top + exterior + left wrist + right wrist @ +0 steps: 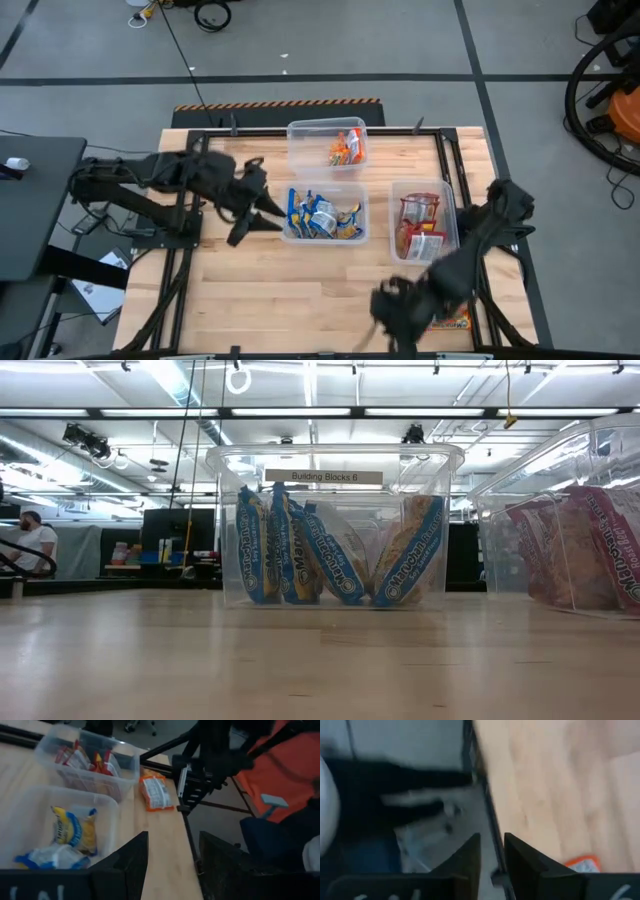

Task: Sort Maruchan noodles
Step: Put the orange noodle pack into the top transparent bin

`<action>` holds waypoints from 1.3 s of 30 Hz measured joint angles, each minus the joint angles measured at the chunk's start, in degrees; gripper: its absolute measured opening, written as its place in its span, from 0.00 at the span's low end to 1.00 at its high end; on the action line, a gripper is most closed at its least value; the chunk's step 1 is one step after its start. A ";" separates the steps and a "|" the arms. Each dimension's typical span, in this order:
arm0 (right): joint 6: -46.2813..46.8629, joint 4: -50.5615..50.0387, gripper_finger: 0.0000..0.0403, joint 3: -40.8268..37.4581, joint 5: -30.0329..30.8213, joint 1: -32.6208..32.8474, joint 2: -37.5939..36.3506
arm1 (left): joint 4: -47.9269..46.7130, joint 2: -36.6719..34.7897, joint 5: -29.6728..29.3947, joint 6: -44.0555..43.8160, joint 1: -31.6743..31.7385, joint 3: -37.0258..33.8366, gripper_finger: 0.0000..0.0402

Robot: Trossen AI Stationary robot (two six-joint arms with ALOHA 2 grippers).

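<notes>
Three clear tubs hold Maruchan noodles. The far tub [327,145] has orange packets, the middle tub [325,213] blue ones [300,550], and the right tub [423,222] red ones [85,757]. Two orange packets lie flat on the table near its near right corner [156,792]. My left gripper [268,215] hovers open just left of the middle tub, with nothing between its fingers [172,860]. My right gripper [385,305] hangs over the table's near edge, left of the loose orange packets [582,864]. Its fingers [492,855] stand a little apart and hold nothing.
Bare wood spreads left of and in front of the tubs. A black frame rail [485,795] runs along the table's near edge below my right gripper. Black rails [445,160] also cross the table beside the right tub. A person [30,545] stands far back in the room.
</notes>
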 joint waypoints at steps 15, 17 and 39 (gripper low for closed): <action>-24.80 -10.05 0.41 -0.11 -5.12 4.74 19.97 | -1.77 3.15 -20.59 -6.69 -19.39 -0.09 0.45; -30.56 -10.22 0.44 -0.11 -7.80 4.26 21.24 | -2.19 3.87 -23.17 -7.85 -21.16 -0.09 0.45; -55.06 -2.11 0.45 -10.07 -4.59 9.37 20.22 | -1.82 4.69 -35.46 -10.27 -26.80 -0.09 0.45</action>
